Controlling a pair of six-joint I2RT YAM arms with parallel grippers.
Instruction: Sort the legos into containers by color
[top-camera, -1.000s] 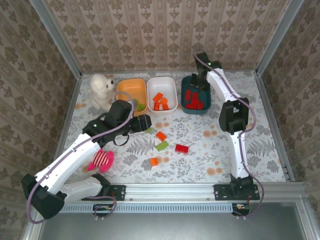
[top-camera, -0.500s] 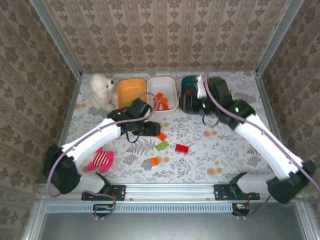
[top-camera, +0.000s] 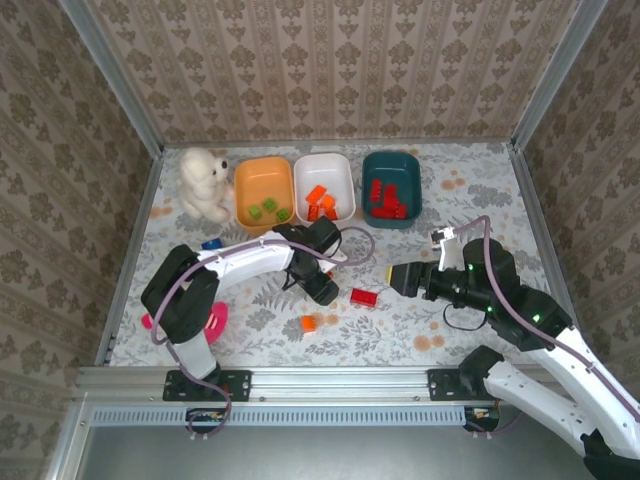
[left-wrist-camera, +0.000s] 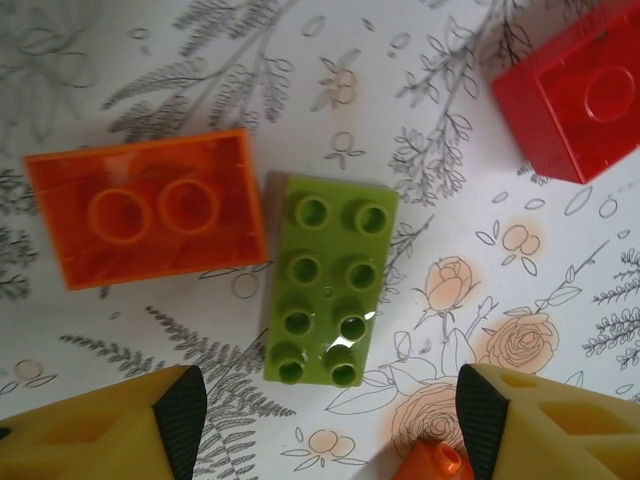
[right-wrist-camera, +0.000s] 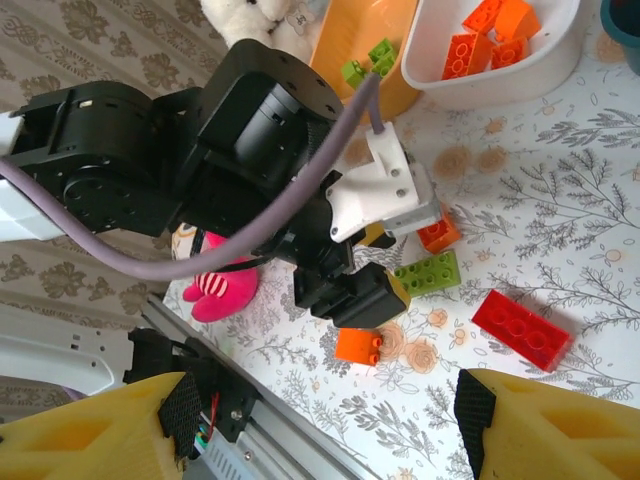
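The left gripper (left-wrist-camera: 332, 415) hung low over the bench (left-wrist-camera: 470, 200), its jaws spread wide with nothing between them. Just ahead of its fingertips lay a light green lego (left-wrist-camera: 325, 290), flat on the flowered cover with its studs up. An orange lego (left-wrist-camera: 150, 205) lay just beside the green one's left edge, hollow side up; whether the two touched could not be told. A red lego (left-wrist-camera: 575, 95) sat apart from them towards the upper right of the wrist view. The tip of a small orange piece (left-wrist-camera: 432, 462) showed at the lower edge, near the right finger.

The right gripper (right-wrist-camera: 320, 430) was also open and empty. It was held above the bench to the right of the loose bricks and faced the left arm.

Three containers stood in a row along the far edge. The orange bin (top-camera: 262, 180) held green legos (top-camera: 268, 209), the white bin (top-camera: 325, 170) held orange legos (top-camera: 320, 203), and the teal bin (top-camera: 392, 165) held red legos (top-camera: 388, 200). A white stuffed animal (top-camera: 203, 183) stood just left of the orange bin. A pink plush toy (top-camera: 215, 318) lay near the left arm's base, partly hidden by the arm.
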